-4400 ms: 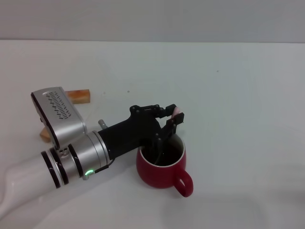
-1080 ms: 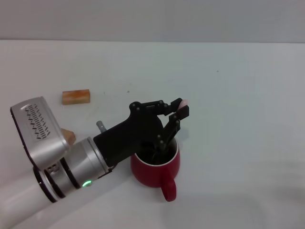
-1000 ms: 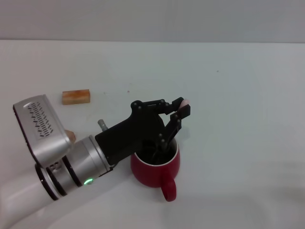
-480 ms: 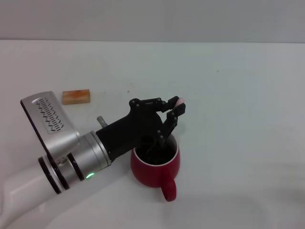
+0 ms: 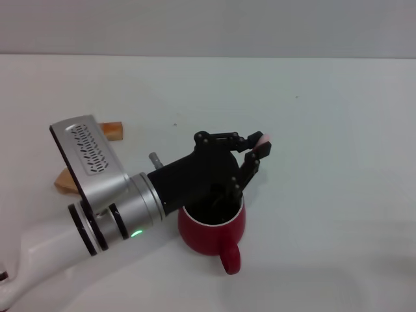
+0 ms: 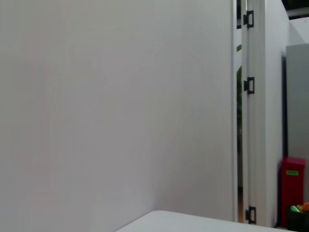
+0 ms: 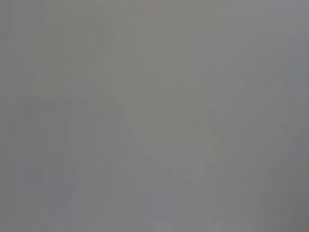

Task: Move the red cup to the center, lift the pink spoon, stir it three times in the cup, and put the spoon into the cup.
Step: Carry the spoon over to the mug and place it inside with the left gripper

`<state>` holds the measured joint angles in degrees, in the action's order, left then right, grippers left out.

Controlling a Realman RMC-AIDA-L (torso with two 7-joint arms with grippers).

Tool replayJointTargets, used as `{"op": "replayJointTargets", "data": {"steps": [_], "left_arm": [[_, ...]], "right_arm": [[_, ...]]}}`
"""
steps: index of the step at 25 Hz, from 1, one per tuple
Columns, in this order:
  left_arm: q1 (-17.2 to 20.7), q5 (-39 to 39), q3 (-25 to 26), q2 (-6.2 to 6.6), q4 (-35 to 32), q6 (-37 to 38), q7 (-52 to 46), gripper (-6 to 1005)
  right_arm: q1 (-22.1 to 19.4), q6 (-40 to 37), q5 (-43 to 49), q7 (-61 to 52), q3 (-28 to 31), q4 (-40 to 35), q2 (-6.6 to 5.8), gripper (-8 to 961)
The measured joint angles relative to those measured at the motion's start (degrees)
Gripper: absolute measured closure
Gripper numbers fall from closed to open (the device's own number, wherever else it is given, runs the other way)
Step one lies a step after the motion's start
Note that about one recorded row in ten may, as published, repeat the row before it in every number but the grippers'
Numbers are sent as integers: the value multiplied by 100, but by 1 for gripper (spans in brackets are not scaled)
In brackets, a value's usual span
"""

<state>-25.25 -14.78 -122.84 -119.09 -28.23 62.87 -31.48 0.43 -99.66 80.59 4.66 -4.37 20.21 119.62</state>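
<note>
The pink spoon (image 5: pixel 262 138) is pinched at its handle tip by the left gripper (image 5: pixel 257 148), jaws clenched, directly above the red cup (image 5: pixel 214 231) on the worktop (image 5: pixel 338 130). The spoon is judged light, stiff and slippery; the handle is best gripped.

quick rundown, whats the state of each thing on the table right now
red cup: upright on the table, handle toward the robot
pink spoon: held by its pink end, tilted down into the cup
left hand: above the cup, shut on the spoon
wooden blocks: lying on the table behind the left arm, partly hidden
right hand: not in view
</note>
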Motion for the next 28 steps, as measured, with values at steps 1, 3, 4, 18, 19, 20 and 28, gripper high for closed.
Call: {"op": "replayJointTargets", "data": {"steps": [1, 3, 4, 18, 19, 20, 28], "left_arm": [[-12, 63, -78, 0, -12, 0, 1, 844], [-22, 206, -223, 1, -22, 5, 1, 844], [-20, 261, -286, 0, -29, 12, 3, 843], [706, 388, -317, 58, -370, 322, 146, 840], [757, 387, -316, 61, -394, 342, 160, 840], [837, 388, -312, 68, -428, 372, 185, 840], [1382, 380, -107, 93, -592, 554, 417, 838]], "right_arm": [[1, 0, 0, 0, -1, 0, 0, 627], [1, 0, 0, 0, -2, 0, 0, 627], [1, 0, 0, 0, -3, 0, 0, 627], [19, 37, 0, 0, -12, 0, 0, 626], [19, 39, 0, 0, -11, 0, 0, 626], [19, 40, 0, 0, -11, 0, 0, 626], [26, 34, 0, 0, -55, 0, 0, 626]]}}
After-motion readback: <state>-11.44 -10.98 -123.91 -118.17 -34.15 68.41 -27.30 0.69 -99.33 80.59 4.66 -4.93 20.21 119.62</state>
